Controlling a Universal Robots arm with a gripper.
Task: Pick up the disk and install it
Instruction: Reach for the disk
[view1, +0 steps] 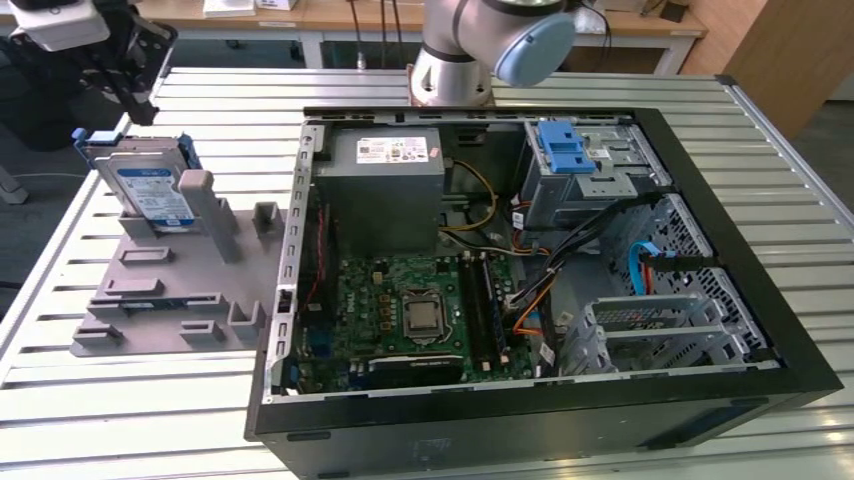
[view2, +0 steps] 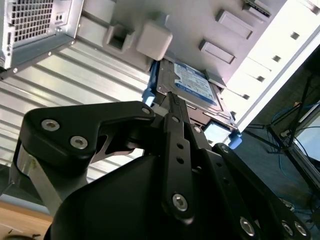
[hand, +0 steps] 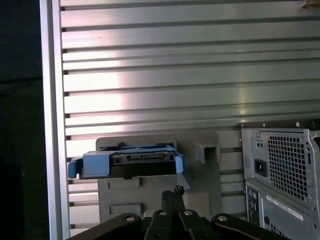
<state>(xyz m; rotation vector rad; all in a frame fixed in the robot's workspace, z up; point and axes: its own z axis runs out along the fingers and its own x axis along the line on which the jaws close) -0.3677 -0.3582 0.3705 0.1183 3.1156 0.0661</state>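
The disk (view1: 150, 190) stands on edge in a grey holder (view1: 174, 290) on the table, at the exterior view's left. It is silver with a white-and-blue label and a blue bracket around it. My black gripper (view1: 134, 108) hangs just above and behind it, apart from it. In the first wrist view the disk's (hand: 130, 165) connector edge faces me beyond the gripper (hand: 172, 192). In the second wrist view the gripper (view2: 171, 97) points at the disk's (view2: 192, 82) labelled face. The fingers lie together, shut on nothing.
An open black computer case (view1: 747, 230) lies on the slatted metal table (view1: 80, 400). Inside are a grey power-supply box (view1: 387, 160), a motherboard (view1: 414, 315) and a silver cage with a blue latch (view1: 567, 150). The case's rear panel (hand: 285, 170) is close beside the holder.
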